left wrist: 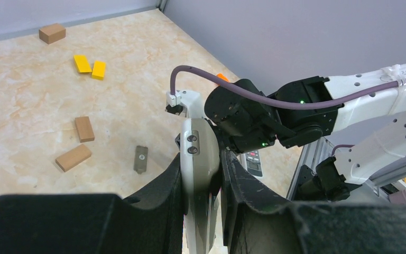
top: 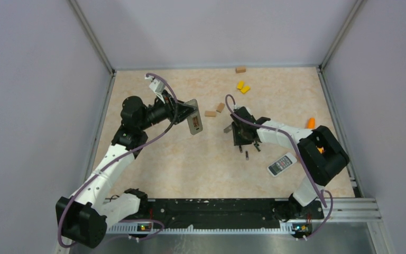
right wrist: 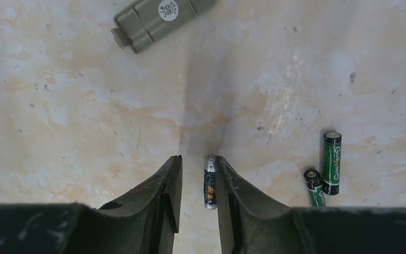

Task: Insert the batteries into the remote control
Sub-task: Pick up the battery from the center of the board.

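My left gripper (left wrist: 201, 159) is shut on the grey remote control (left wrist: 198, 145), holding it on edge above the table; from above the remote (top: 194, 118) shows a dark recess on its face. My right gripper (right wrist: 198, 161) points down at the table, open, with a silver-and-dark battery (right wrist: 210, 181) between its fingers. The battery touches the right finger (right wrist: 227, 180), and a gap remains on the left side. Two green batteries (right wrist: 332, 162) (right wrist: 313, 187) lie just to the right. In the top view the right gripper (top: 241, 143) stands over the batteries (top: 247, 155).
A grey battery cover (right wrist: 158, 18) (left wrist: 140, 159) lies beyond the right gripper. A second white remote (top: 282, 164) lies near the right arm. Brown blocks (top: 210, 113) (top: 240, 69) and yellow blocks (top: 242, 87) sit toward the back, and an orange object (top: 311, 123) lies by the right wall.
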You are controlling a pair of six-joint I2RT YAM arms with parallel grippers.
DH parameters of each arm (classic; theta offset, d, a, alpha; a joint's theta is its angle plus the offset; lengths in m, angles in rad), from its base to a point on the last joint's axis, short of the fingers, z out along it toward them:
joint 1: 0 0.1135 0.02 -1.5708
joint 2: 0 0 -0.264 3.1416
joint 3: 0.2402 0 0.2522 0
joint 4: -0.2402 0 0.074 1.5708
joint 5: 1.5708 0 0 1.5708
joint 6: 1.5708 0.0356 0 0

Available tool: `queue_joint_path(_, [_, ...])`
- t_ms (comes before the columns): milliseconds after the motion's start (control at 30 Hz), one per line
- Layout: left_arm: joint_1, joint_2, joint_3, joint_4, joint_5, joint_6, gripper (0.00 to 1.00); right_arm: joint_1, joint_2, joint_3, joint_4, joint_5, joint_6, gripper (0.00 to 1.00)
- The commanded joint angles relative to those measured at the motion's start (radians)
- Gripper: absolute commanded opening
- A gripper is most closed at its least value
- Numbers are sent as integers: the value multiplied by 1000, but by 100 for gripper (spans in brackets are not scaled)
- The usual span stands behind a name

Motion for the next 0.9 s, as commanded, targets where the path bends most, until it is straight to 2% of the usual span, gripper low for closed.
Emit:
queue_joint_path(0, [5,-4,2,32,-10,-2,0,31,28,67,-25,68,-29,30])
queue_joint_path(433, [6,-2,6,22,-16,2,0,35,58,81,-79,76,7,27])
queue_joint_path(500, [6,-4,5,20,-16,2,0,35,58,80,-83,75,12,24])
queue_joint_path(667, [5,-1,4,20,-17,-6,0,35,43,69,-59,94,30,6])
queue_joint_path(867, [6,61,-6,74,-22,-111,0,35,-76,46,52,91,32,0])
